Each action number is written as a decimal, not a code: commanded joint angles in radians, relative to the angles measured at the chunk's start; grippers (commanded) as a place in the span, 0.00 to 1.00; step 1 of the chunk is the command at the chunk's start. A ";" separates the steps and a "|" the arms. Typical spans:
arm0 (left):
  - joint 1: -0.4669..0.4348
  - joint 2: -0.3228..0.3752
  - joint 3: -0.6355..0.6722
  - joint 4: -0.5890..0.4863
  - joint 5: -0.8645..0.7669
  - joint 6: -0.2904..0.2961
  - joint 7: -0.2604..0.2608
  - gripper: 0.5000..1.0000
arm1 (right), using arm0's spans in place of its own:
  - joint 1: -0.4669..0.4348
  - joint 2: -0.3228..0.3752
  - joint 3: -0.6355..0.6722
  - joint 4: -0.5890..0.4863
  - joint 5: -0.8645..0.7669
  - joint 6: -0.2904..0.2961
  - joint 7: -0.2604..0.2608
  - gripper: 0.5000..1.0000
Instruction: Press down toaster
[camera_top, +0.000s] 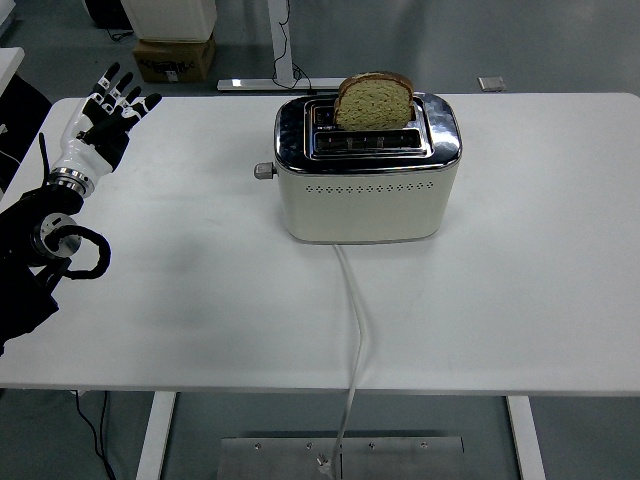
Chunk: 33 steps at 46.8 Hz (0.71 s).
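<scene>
A cream and chrome toaster stands at the middle back of the white table. A slice of bread sticks up out of its far slot. The toaster's lever knob juts from its left end, in the raised position. My left hand is at the table's far left, fingers spread and holding nothing, well to the left of the lever. The right arm is out of view.
The toaster's white cord runs from its front across the table and over the near edge. A cardboard box stands on the floor behind the table at the left.
</scene>
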 joint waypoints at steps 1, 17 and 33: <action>-0.002 0.006 0.000 -0.001 0.020 -0.002 0.000 1.00 | 0.000 0.000 0.000 0.000 0.000 0.000 0.000 1.00; 0.005 0.105 0.005 -0.012 0.027 -0.046 0.003 1.00 | 0.000 0.000 0.000 0.000 0.000 0.000 0.000 1.00; 0.006 0.154 0.011 -0.040 0.236 -0.091 0.003 1.00 | 0.000 0.000 0.000 0.000 0.000 0.000 -0.001 1.00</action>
